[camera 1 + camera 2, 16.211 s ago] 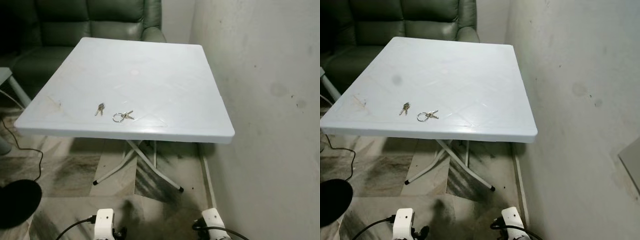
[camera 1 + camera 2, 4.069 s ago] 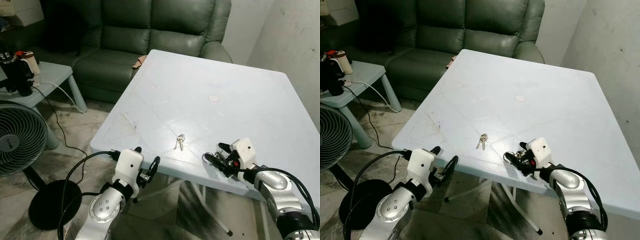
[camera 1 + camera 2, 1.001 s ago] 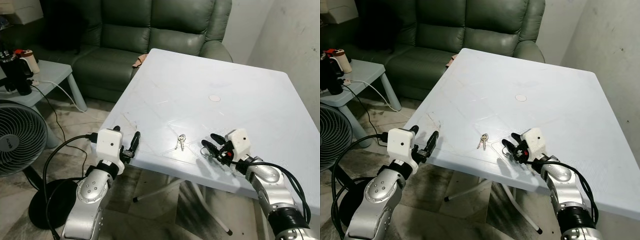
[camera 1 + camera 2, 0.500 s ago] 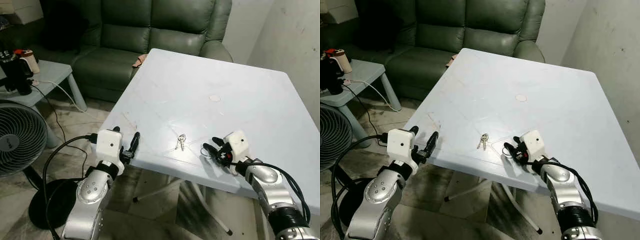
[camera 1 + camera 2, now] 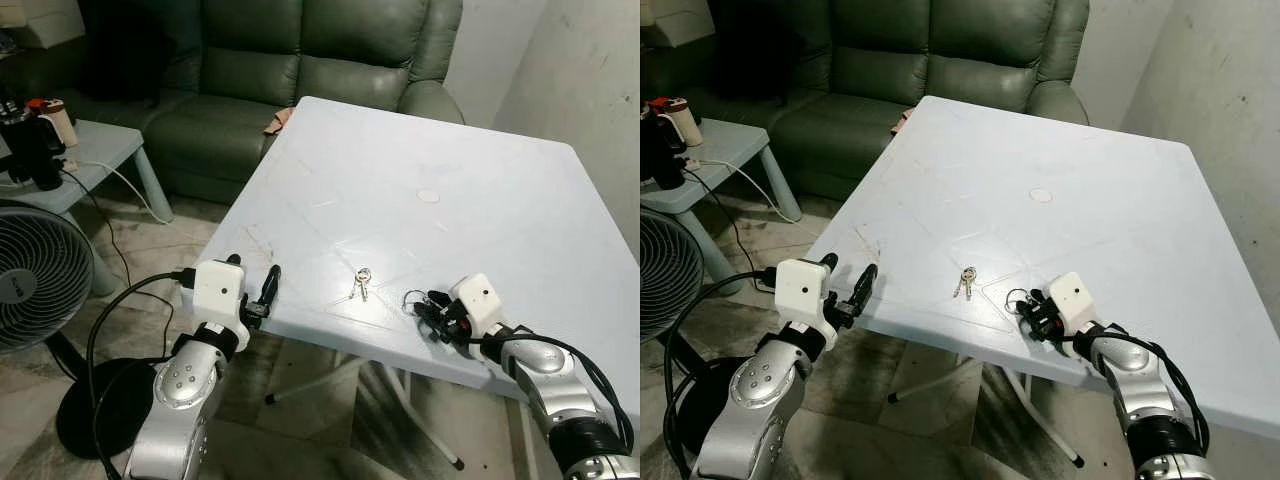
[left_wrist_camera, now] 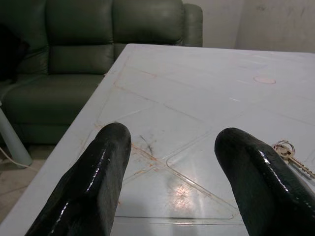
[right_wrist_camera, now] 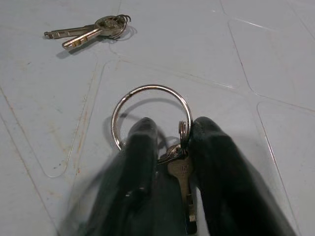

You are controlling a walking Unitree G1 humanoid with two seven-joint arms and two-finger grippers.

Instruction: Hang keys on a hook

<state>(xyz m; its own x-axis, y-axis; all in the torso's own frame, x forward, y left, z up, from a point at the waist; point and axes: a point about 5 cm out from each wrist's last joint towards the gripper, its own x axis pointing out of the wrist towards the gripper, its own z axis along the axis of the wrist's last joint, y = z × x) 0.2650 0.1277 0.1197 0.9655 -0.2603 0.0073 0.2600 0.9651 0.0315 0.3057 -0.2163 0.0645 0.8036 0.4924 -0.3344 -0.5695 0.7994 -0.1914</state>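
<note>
Right gripper [image 7: 170,147]: on the table [image 5: 480,180] near its front edge, pinching ringed keys [image 7: 167,132]. Second keys [image 5: 359,284]: lying just left. Left gripper [image 6: 172,167]: spread, at table's front-left edge.

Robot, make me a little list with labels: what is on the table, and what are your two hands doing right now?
surface: white plastic folding table
loose item: small pair of silver keys, lying flat near the table's front edge
right gripper: low on the table, black fingers closed around a key on the large silver key ring
left gripper: open, at the table's front left edge, holding nothing
behind table: dark green leather sofa
left side: standing fan
</note>
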